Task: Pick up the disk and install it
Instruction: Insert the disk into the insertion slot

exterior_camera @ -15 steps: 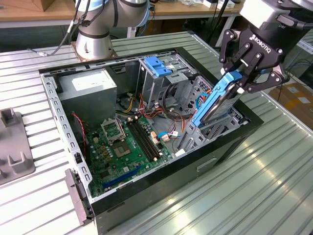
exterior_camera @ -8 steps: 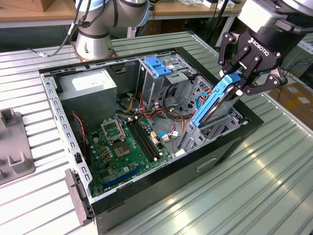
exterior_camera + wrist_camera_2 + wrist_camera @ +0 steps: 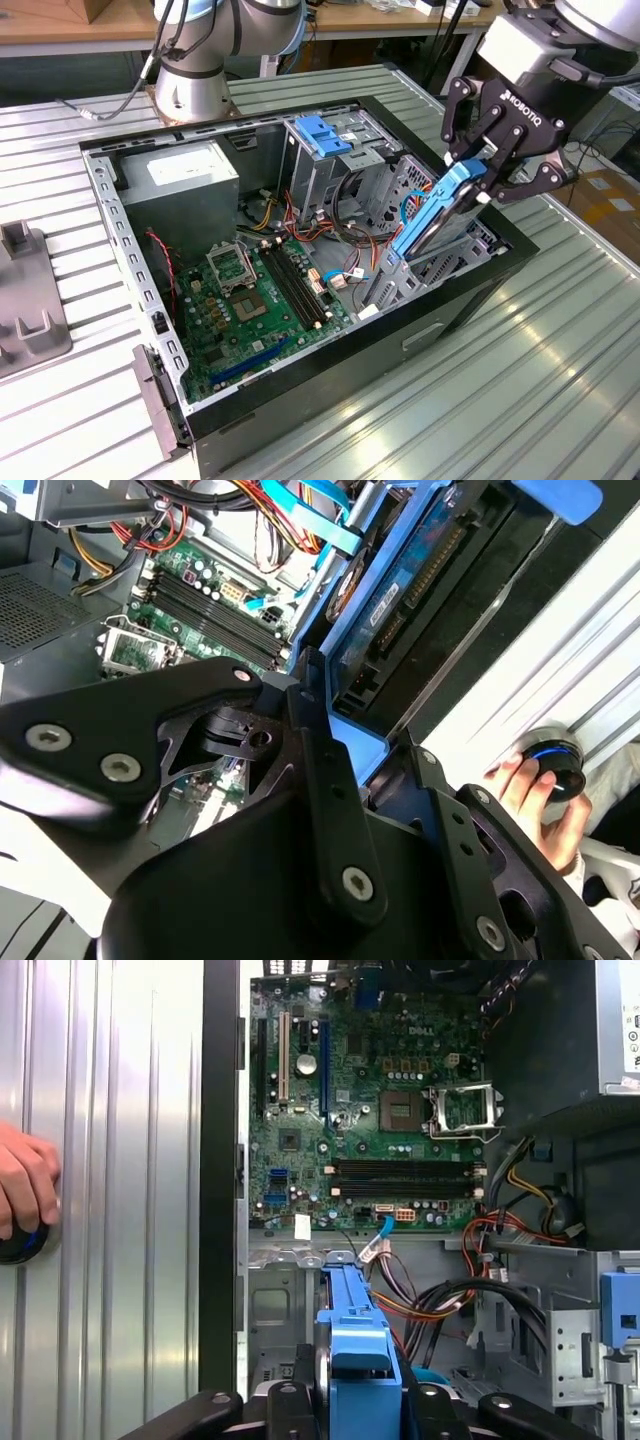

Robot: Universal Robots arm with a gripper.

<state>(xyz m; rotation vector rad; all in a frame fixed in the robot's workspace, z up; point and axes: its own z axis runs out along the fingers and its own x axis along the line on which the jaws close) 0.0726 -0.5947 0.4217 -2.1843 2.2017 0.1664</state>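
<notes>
Exterior view: gripper (image 3: 478,185) clamped on the disk (image 3: 432,220), which is tilted, lower end at the drive cage (image 3: 432,278) of the open computer case (image 3: 300,400), exterior view's right.
Second wrist view: disk (image 3: 400,590) gripped; person's hand (image 3: 525,795) outside the case.
First wrist view: disk (image 3: 355,1360) gripped, motherboard (image 3: 370,1110) beyond.

Arm (image 3: 195,80): silver-grey round joints, blue cap, black cables (image 3: 160,45) run alongside. Gripper (image 3: 477,178): matte black linkage body, white lettering, silver screw heads (image 3: 48,737) at pivots, pale grey block (image 3: 520,45) at the wrist.
</notes>
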